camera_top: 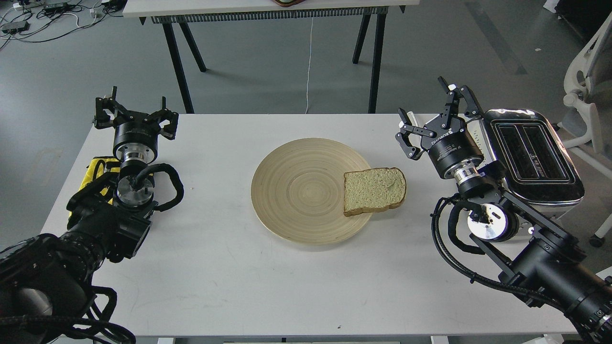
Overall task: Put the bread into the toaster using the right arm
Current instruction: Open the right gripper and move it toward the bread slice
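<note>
Nothing done yet — the bread (374, 190) lies flat on the wooden plate's (296, 191) right edge, untouched. The right gripper (432, 119) hovers wide and empty beside the toaster (533, 157) — pickup and insertion remain.

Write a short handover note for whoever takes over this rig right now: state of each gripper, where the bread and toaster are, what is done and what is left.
Left gripper: open, empty, parked over the table's left side.
Right gripper: open, empty, raised beside the toaster, to the right of the bread.
Bread: one slice lying flat on the right edge of the wooden plate, overhanging its rim.
Toaster: far right of the table, both slots empty.
Done: nothing yet; bread not grasped.
Left: right arm picks up the slice, carries it over the toaster and drops it into a slot.
</note>
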{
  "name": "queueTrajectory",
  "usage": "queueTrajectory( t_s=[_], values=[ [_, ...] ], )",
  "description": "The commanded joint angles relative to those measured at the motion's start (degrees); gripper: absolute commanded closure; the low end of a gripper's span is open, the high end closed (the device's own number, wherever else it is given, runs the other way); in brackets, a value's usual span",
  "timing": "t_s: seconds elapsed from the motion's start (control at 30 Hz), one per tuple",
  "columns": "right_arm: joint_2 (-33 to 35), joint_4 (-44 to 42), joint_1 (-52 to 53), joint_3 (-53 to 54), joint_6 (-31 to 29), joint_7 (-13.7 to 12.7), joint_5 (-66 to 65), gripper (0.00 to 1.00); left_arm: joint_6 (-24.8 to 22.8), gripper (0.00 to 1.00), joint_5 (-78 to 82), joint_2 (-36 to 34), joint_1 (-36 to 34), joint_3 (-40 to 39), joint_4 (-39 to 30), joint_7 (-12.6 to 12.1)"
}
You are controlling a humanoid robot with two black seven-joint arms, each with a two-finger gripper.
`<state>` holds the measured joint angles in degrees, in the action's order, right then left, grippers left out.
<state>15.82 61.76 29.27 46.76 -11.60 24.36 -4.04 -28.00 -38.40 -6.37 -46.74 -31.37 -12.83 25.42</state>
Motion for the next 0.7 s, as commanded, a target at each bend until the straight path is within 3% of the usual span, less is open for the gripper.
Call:
queueTrajectory(
  t_s=[0.0,0.3,0.53,0.67],
  values=[
    [0.0,0.1,0.1,0.0,0.0,-0.1,0.0,0.04,0.0,0.00,0.1,-0.1,0.1,0.1,0.0,0.0],
    [0.1,0.2,0.6,-0.3,0.1,-0.2,-1.6,0.04,0.0,0.00,0.1,0.0,0.1,0.1,-0.1,0.1],
    [0.7,1.0,4.7,-1.3,6.9,-0.5,-17.2,0.04,0.0,0.00,0.1,0.0,0.1,0.1,-0.1,0.1],
    [0.8,0.9,5.3,-2.5,11.4,-2.7,-30.1,0.04,0.0,0.00,0.1,0.0,0.0,0.0,-0.1,0.1]
  ],
)
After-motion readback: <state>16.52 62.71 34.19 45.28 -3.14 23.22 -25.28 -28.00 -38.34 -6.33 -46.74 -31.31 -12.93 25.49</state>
